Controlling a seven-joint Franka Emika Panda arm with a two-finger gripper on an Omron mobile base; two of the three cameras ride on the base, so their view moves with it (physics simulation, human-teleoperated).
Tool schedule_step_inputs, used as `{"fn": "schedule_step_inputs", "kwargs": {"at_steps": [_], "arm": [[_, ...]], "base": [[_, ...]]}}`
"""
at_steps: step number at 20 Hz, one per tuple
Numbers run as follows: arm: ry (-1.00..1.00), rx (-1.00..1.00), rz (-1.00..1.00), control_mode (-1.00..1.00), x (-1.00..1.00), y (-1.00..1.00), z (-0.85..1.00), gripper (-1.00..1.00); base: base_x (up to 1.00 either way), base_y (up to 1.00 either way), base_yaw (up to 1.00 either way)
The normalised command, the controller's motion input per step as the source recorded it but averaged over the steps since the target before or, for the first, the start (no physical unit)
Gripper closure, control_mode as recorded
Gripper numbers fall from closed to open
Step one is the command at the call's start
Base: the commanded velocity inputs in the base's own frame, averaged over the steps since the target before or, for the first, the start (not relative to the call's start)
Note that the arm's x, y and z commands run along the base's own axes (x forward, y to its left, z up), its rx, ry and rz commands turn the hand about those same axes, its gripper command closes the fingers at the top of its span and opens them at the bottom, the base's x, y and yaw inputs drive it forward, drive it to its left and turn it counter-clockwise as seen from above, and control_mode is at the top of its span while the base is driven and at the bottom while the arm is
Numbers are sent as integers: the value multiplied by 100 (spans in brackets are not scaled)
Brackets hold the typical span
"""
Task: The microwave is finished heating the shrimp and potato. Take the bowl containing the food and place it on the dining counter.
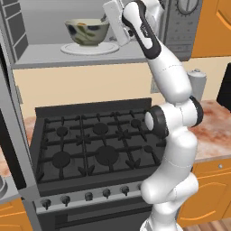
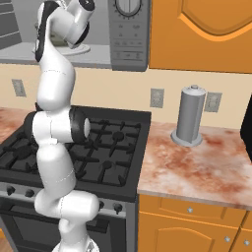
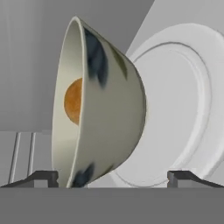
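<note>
**Gripper at the bowl inside the open microwave**

Left base view: the bowl (image 1: 87, 31) sits on the round white turntable (image 1: 90, 48) in the microwave (image 1: 58, 49) cavity, above the stove (image 1: 97, 149). The gripper (image 1: 109, 23) reaches its right rim.

Right base view: the arm stretches up into the cavity beside the dial panel (image 2: 129, 29); a grey canister (image 2: 190, 116) stands on the mottled tabletop (image 2: 197, 167).

Hand view: fingers (image 3: 41, 178) spread apart, one tip on each side of the bowl's wall, not clamped. The potato (image 3: 73, 100) lies inside.

Even, shadowless light; sharp rendering.
</note>
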Motion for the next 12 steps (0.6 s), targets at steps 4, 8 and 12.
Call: {"fn": "schedule_step_inputs", "kwargs": {"at_steps": [4, 8, 12], "arm": [[0, 0, -8, -100, 43, 5, 0, -100], [0, 0, -5, -100, 31, 1, 0, -100], [1, 0, -4, -100, 27, 2, 0, -100]], "base": [[0, 0, 0], [0, 0, 0], [0, 0, 0]]}}
